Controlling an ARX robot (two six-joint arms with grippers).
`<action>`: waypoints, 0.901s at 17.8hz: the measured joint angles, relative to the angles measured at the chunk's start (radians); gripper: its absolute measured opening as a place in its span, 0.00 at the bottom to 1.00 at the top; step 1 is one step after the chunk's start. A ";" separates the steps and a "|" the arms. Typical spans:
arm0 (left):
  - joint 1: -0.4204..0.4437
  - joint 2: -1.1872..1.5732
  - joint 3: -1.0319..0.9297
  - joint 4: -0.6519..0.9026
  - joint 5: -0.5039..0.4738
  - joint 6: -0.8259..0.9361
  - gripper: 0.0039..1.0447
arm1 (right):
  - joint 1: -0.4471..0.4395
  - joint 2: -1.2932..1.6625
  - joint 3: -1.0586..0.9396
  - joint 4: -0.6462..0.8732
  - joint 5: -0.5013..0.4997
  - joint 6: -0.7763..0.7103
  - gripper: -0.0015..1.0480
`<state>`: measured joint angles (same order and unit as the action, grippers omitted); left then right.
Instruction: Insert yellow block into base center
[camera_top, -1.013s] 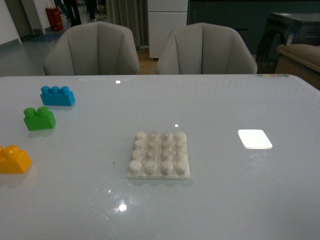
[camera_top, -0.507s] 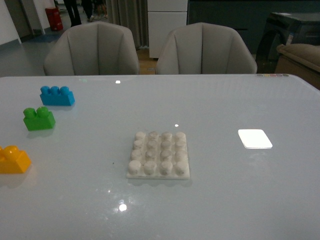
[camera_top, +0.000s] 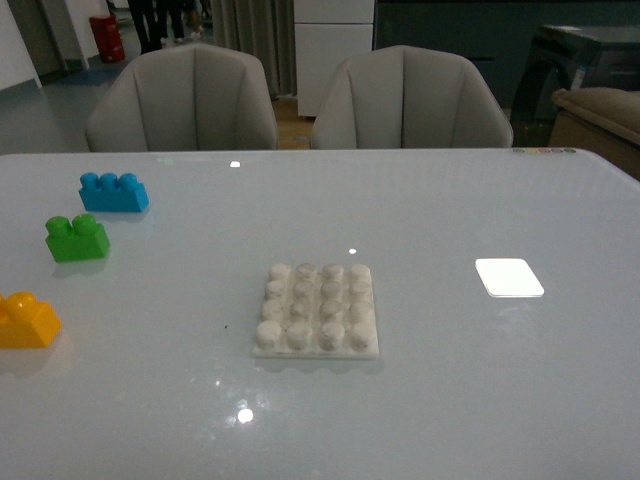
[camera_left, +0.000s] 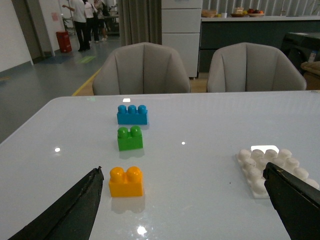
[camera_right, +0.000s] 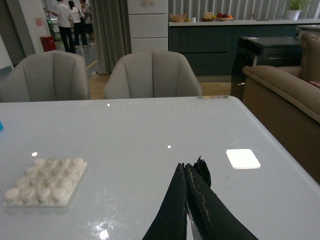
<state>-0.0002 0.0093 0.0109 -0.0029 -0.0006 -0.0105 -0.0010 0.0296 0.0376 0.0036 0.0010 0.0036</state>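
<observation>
On the glossy table (camera_top: 450, 400) the base (camera_top: 317, 310) lies flat, studs up, with the yellow block (camera_top: 27, 320) well apart to its left, the green brick (camera_top: 76, 238) and blue brick (camera_top: 113, 192) left and farther back, and a flat white patch (camera_top: 509, 277) to its right.

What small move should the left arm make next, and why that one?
Probably ease the open left gripper forward and down toward the small yellow-orange two-stud plastic brick. It sits untouched on the table, ahead of the spread jaws, apart from the flat white studded square base, whose studs are all bare.
</observation>
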 joint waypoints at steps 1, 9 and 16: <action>0.000 0.000 0.000 0.000 0.000 0.000 0.94 | 0.001 -0.027 -0.021 -0.002 0.000 0.000 0.02; 0.000 0.000 0.000 0.000 0.000 0.000 0.94 | 0.001 -0.025 -0.025 -0.007 -0.001 -0.001 0.10; 0.000 0.000 0.000 0.000 0.000 0.000 0.94 | 0.001 -0.025 -0.025 -0.007 -0.001 -0.001 0.81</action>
<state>-0.0002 0.0093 0.0109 -0.0032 -0.0006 -0.0105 -0.0002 0.0044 0.0124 -0.0036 0.0002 0.0025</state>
